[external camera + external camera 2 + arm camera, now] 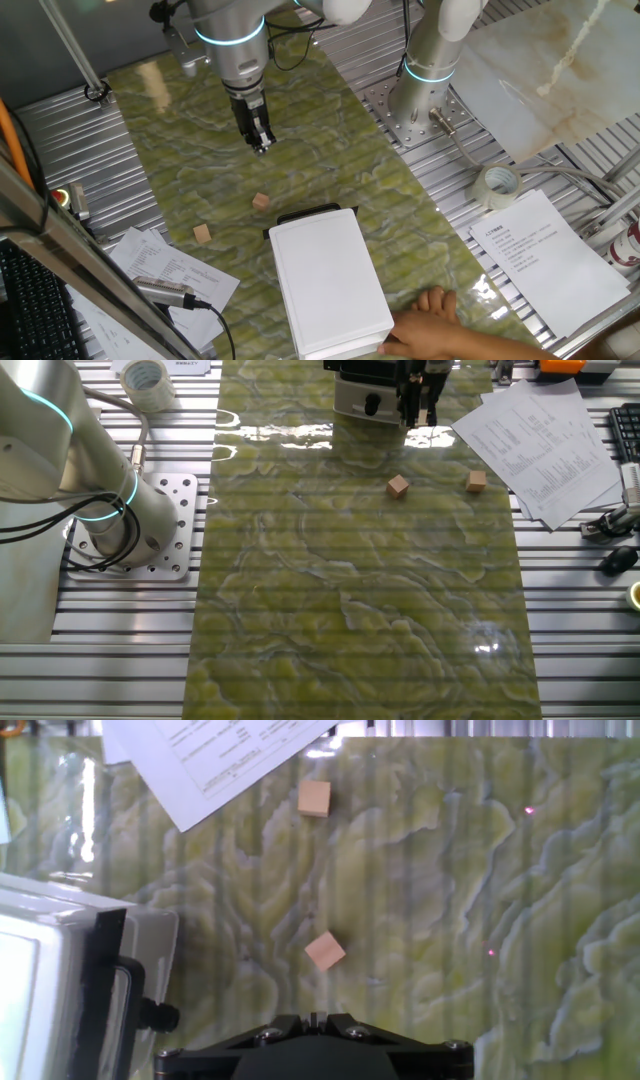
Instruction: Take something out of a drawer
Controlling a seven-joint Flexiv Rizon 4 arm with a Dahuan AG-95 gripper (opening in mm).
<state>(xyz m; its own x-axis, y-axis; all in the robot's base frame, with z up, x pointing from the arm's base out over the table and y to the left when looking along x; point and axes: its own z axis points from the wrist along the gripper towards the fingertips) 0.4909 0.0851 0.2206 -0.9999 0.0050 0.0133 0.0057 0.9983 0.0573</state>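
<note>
Two small tan wooden cubes lie on the green marbled mat, outside the drawer. One cube (262, 201) (399, 485) (325, 950) is just ahead of my gripper. The other cube (202, 233) (477, 481) (314, 798) lies farther off, near the papers. The long white box (330, 280) (368, 398) (45, 980) has its black drawer front (310, 214) (107, 990) facing my gripper; the drawer's inside is hidden. My gripper (261, 142) (418, 405) (317, 1018) hangs above the mat, shut and empty.
A person's hand (430, 320) rests at the box's far end. Printed papers (550, 255) (540, 445) (215, 755) lie beside the mat. A tape roll (497, 185) (147, 380) and the arm's base (425, 110) (120, 520) stand on the slatted table.
</note>
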